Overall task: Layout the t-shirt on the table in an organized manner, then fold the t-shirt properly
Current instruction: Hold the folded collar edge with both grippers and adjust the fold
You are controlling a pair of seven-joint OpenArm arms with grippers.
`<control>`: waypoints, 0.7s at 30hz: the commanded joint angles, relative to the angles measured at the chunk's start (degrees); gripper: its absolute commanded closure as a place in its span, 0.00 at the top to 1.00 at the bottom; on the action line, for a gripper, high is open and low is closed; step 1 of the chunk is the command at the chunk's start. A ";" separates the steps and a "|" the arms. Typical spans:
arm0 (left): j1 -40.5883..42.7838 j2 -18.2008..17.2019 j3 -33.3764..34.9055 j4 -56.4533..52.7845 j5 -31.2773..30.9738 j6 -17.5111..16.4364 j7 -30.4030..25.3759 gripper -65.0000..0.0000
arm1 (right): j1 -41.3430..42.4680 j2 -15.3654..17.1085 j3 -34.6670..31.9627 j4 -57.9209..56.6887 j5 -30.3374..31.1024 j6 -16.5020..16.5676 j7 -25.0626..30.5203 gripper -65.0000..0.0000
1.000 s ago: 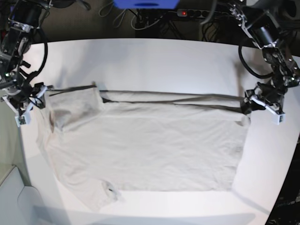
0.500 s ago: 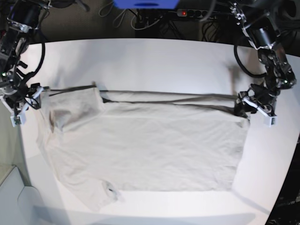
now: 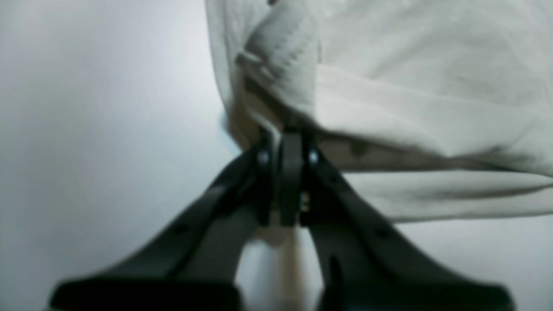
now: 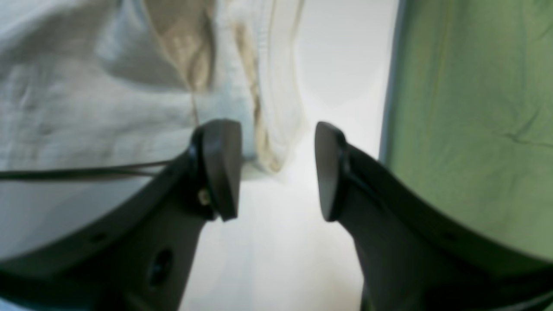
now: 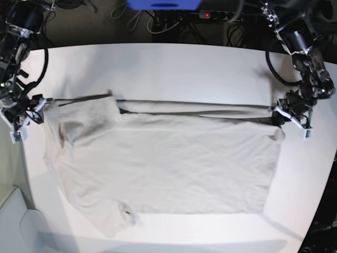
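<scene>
The light grey-beige t-shirt lies spread across the white table, its far edge folded over in a long straight band. The collar with its dark label is at the near left. My left gripper is at the shirt's far right corner. In the left wrist view, this left gripper is shut on a bunched bit of the t-shirt. My right gripper is at the shirt's left end. In the right wrist view, the right gripper is open, with the t-shirt's edge lying between its fingers.
The table's left edge runs just beside the right gripper, with a green surface beyond it. Behind the table's far edge are cables and a power strip. A blue object sits at the top centre.
The left gripper has shut on the shirt's far right corner. The right arm has drifted a little to the left, and the shirt's far edge now runs straighter.
</scene>
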 commanded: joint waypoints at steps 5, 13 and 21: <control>-0.80 -0.90 -0.10 1.02 -0.55 -0.12 -0.73 0.00 | 0.77 0.90 -0.01 -3.34 0.27 0.50 0.78 0.44; -0.80 -0.90 -0.10 1.02 -0.55 -0.12 -0.73 0.00 | -0.90 0.72 -0.10 -3.34 0.36 3.23 0.69 0.60; -0.80 -0.90 -0.10 1.11 -0.55 -0.12 -0.73 0.00 | 0.15 0.72 -0.01 -6.68 0.27 6.04 1.13 0.63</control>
